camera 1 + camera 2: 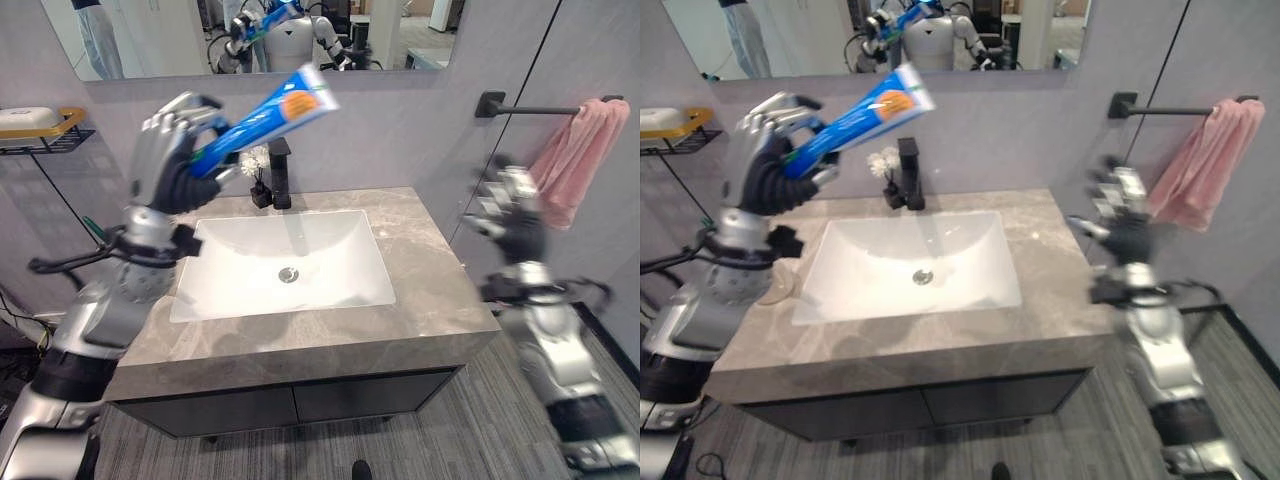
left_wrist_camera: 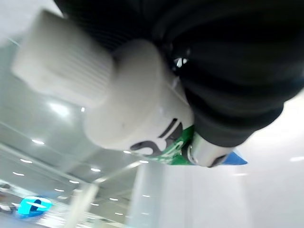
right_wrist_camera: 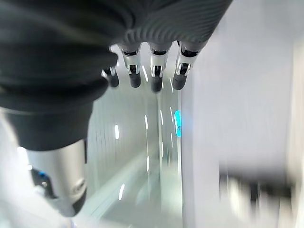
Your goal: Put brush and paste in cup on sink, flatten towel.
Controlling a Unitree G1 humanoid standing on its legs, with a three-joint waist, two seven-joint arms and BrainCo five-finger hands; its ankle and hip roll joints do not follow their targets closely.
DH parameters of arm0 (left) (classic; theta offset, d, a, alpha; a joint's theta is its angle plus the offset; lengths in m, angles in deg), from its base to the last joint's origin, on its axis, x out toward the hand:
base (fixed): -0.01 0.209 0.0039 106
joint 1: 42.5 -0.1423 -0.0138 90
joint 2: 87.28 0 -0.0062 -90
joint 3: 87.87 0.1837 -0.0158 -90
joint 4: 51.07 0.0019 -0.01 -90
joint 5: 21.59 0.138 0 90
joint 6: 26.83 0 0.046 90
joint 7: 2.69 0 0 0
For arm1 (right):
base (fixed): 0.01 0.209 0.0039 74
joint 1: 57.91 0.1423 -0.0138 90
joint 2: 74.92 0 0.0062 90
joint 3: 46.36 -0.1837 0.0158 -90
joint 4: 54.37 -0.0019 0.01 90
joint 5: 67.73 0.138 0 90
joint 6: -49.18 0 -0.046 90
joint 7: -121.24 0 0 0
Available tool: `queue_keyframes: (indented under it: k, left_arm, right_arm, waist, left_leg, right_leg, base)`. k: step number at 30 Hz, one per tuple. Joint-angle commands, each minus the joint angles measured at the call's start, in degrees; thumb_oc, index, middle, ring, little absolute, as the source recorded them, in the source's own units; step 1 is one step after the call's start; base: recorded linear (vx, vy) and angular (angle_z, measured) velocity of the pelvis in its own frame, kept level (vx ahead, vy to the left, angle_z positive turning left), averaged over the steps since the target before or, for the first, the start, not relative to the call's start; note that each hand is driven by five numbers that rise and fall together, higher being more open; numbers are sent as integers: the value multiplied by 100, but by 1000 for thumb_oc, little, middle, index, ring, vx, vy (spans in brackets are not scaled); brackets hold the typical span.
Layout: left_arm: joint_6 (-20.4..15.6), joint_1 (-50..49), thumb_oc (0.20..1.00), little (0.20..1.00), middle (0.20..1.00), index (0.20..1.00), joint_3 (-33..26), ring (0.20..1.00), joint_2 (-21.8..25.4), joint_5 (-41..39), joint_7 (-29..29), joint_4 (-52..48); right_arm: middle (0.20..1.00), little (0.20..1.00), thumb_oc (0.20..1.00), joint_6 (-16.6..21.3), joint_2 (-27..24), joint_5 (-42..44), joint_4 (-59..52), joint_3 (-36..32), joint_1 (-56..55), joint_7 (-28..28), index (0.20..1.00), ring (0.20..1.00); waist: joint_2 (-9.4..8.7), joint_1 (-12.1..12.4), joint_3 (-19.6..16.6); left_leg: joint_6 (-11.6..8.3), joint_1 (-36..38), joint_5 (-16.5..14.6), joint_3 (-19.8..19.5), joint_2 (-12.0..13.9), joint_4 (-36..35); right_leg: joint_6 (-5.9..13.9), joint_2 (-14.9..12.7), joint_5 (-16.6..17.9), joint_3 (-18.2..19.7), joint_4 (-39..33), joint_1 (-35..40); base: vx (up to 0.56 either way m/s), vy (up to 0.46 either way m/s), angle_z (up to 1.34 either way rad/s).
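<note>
The left hand [image 1: 170, 165] is raised above the left end of the grey marble-patterned stone countertop [image 1: 420, 265], its fingers curled round the lower end of a blue toothpaste tube with an orange label patch [image 1: 270, 115]. The tube slants up and to the right, its flat crimped end highest and in front of the lower edge of the wall mirror [image 1: 150, 40]. In the left wrist view the white ribbed cap [image 2: 66, 59] of the tube projects past the dark cover of the hand. Print on the tube is present but cannot be read.

The right hand [image 1: 510, 215] hangs in the air off the right end of the countertop, near the pink towel [image 1: 575, 160], apart from it. Its fingers [image 3: 154, 66] are straight and hold nothing (see the right wrist view).

The towel hangs bunched on a black wall rail [image 1: 530, 108]. A white rectangular basin [image 1: 290, 265] is set in the countertop, with a black tap [image 1: 280, 170] behind it. A clear cup [image 1: 780, 283] stands on the countertop left of the basin, partly hidden by the left arm.
</note>
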Motion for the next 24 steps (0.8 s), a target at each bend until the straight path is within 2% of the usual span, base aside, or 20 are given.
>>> queue_keyframes:
  k: [1, 2, 3, 4, 7, 9, 12, 15, 24]
  left_arm:
    - [32, 543, 200, 200, 200, 200, -14, 200, 117, -403, 79, 71]
    - [25, 666, 200, 200, 200, 200, 176, 200, 18, -471, 18, 40]
    - [15, 669, 200, 200, 200, 200, 183, 200, 20, -494, 20, 1]
    - [18, 609, 200, 200, 200, 200, 246, 200, -122, -530, 10, -96]
    - [-15, 444, 200, 200, 200, 200, 295, 200, -268, -692, -27, -189]
    - [-36, 231, 200, 200, 200, 200, 345, 200, -386, -790, -72, -253]
    - [-90, 58, 200, 200, 200, 200, 334, 200, -443, -972, -105, -304]
    - [-230, -432, 200, 200, 200, 200, 493, 200, -530, -1586, -312, -419]
    - [-247, -876, 200, 200, 200, 200, 617, 200, -429, -2095, -705, -382]
  right_arm:
    - [1000, 1000, 1000, 144, 318, 770, 129, 24, 654, 51, 1000, 1000]
    - [1000, 1000, 1000, 70, 733, 1012, 275, 430, 1052, 153, 1000, 1000]
    - [1000, 1000, 1000, 87, 822, 1065, 303, 460, 1127, 116, 1000, 1000]
    - [1000, 1000, 1000, 108, 1146, 1326, 325, 653, 1290, 174, 1000, 1000]
    - [1000, 1000, 1000, 120, 1361, 1543, 346, 843, 1475, 345, 1000, 1000]
    - [1000, 1000, 1000, 229, 1703, 1870, 427, 930, 1587, 416, 1000, 1000]
    - [1000, 1000, 1000, 264, 1768, 1871, 326, 955, 1616, 422, 1000, 1000]
    - [1000, 1000, 1000, 339, 1939, 2085, 384, 1102, 1964, 451, 1000, 1000]
    - [1000, 1000, 1000, 413, 2139, 2348, 686, 1180, 2318, 512, 1000, 1000]
  waist:
    - [-172, 36, -271]
    - [-157, 129, -265]
    - [-166, 141, -262]
    - [-170, 207, -251]
    - [-155, 253, -239]
    - [-143, 319, -226]
    - [-131, 347, -212]
    - [-129, 443, -161]
    - [-169, 585, -93]
  left_leg:
    - [-154, -202, 281, -284, 299, 28]
    - [-177, -196, 295, -315, 330, 28]
    - [-185, -237, 331, -334, 326, 28]
    - [-202, -254, 354, -369, 338, 28]
    - [-228, -254, 336, -427, 367, 28]
    - [-247, -264, 357, -465, 381, 28]
    - [-264, -271, 373, -498, 397, 28]
    - [-311, -300, 425, -629, 441, 28]
    - [-357, -385, 513, -815, 502, 28]
  right_leg:
    - [415, -310, -262, 110, 57, 385]
    - [401, -289, -297, 73, 66, 430]
    - [394, -290, -287, 49, 59, 418]
    - [378, -283, -296, 12, 58, 430]
    - [371, -271, -348, -58, 49, 481]
    - [350, -263, -376, -107, 56, 513]
    - [327, -256, -395, -146, 69, 535]
    - [254, -213, -497, -276, 148, 593]
    - [173, -135, -630, -494, 281, 607]
  base:
    - [-43, -42, 2]
    - [0, 0, 0]
    - [-14, -48, 0]
    - [14, -28, 5]
    - [20, -26, 10]
    - [-1, -22, 16]
    - [16, -18, 18]
    - [35, -43, 13]
    - [22, -26, 20]
